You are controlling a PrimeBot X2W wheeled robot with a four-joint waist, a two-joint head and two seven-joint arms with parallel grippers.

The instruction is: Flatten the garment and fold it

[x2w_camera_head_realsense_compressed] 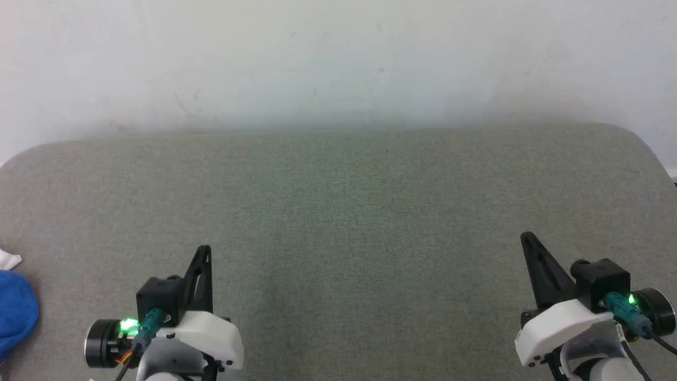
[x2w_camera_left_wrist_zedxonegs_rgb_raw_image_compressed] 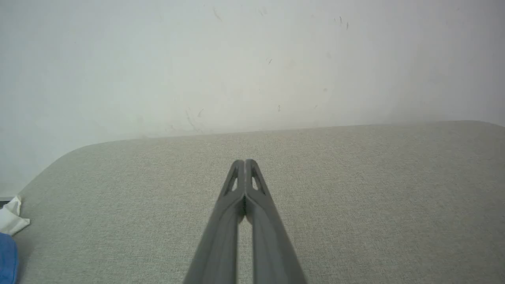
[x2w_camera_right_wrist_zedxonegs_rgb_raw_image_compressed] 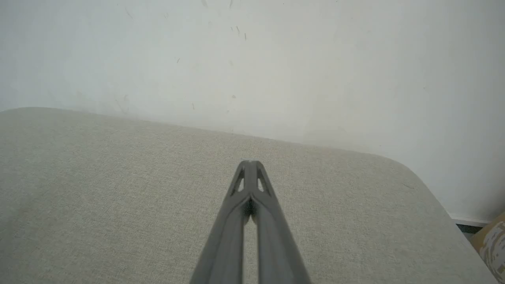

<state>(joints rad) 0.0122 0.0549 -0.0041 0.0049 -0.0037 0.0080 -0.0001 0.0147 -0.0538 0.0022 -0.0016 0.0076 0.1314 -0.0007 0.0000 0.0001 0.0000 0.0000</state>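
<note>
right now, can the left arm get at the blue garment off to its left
Probably yes. The garment lies at the left edge of the grey surface, with bare fabric between it and the left gripper. The gripper is shut, so it must open first.

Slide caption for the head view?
Left hand and right hand shut above the grey cushion; blue garment partly in frame at its left edge.

Closed right end effector (x2w_camera_right_wrist_zedxonegs_rgb_raw_image_compressed: 249, 163) above grey cushion (x2w_camera_right_wrist_zedxonegs_rgb_raw_image_compressed: 98, 189).
</note>
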